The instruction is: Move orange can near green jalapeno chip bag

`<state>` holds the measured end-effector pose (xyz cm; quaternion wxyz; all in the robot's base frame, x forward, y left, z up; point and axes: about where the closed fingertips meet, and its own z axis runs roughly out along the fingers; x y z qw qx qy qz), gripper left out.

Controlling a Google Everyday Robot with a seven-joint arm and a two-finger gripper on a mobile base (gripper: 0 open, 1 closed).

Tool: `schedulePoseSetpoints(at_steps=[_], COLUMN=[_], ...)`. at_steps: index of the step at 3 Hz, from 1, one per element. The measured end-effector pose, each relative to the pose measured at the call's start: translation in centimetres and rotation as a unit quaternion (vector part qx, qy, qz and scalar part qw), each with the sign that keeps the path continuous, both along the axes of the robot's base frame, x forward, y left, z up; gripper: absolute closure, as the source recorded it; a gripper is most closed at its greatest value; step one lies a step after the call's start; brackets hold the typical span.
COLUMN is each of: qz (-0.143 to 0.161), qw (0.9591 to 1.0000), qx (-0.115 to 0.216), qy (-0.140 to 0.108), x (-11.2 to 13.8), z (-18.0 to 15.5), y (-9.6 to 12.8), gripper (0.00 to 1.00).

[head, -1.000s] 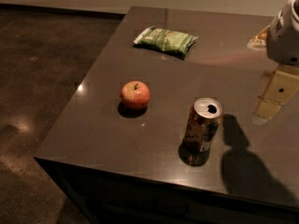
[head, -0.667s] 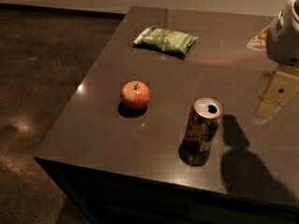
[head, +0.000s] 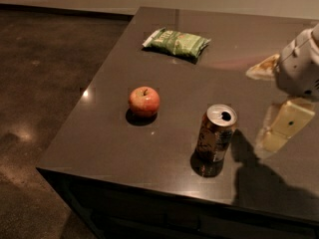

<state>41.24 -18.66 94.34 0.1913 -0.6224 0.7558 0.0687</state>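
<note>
The orange can stands upright near the table's front edge, silver top open, mottled orange-brown sides. The green jalapeno chip bag lies flat at the far middle of the table, well apart from the can. My gripper is at the right edge of the view, to the right of the can and slightly above the table, not touching it. Its two tan fingers are spread apart and hold nothing. Its shadow falls on the table just right of the can.
A red-yellow apple sits left of the can. The dark glossy table has its left and front edges close by, with a drop to the brown floor. A pale wall runs behind.
</note>
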Motion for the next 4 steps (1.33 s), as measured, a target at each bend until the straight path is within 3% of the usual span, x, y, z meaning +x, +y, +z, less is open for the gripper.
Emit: schedulePoseSetpoints(at_steps=[2, 4], qz=[0.06, 0.062], qw=[0.9948, 0.9936], qx=[0.081, 0.094], qy=[0.013, 0.0], x=[-0.8, 0.4], z=[-2.9, -3.4], y=[5.3, 6.0], gripper=[0.02, 0.46])
